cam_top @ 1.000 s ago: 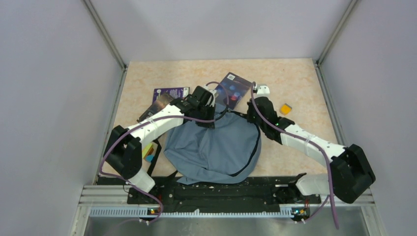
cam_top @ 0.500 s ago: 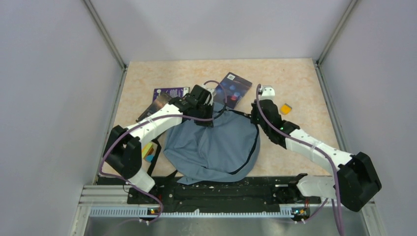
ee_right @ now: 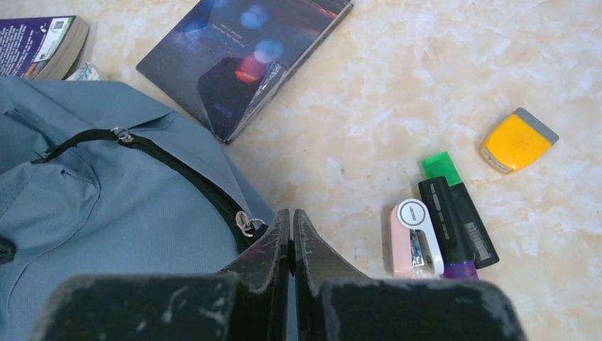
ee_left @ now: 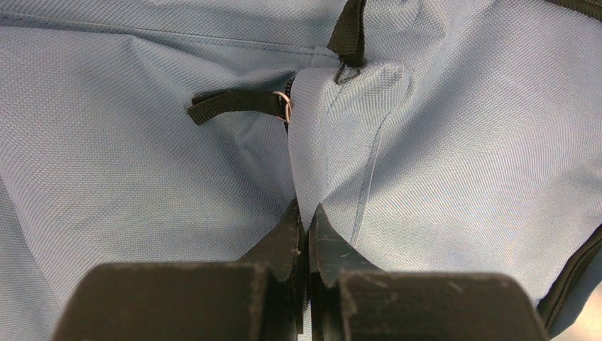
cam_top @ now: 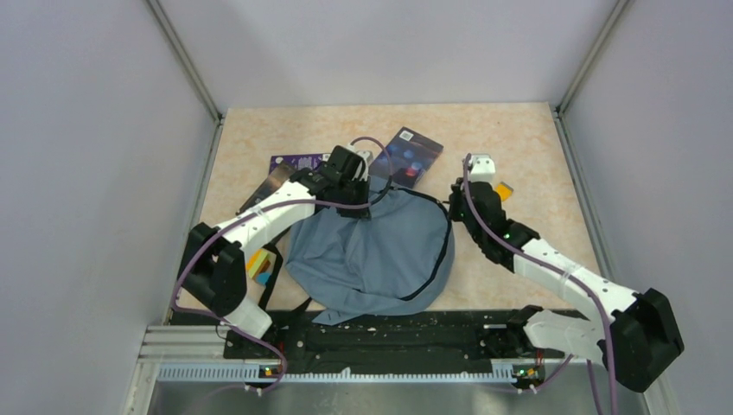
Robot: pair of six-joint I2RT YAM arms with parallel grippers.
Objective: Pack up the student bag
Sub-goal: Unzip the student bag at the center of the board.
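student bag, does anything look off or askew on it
Yes. The left tool is shut on a fold of the student bag, so the fabric stands up as a raised, puckered ridge at its far edge. The rest lies limp and flat, and its black zipper looks partly open.

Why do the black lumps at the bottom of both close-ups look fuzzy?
Left wrist view: the left gripper sits too near the lens, while the student bag weave is crisp. Right wrist view: same for the right gripper; the book is sharp.
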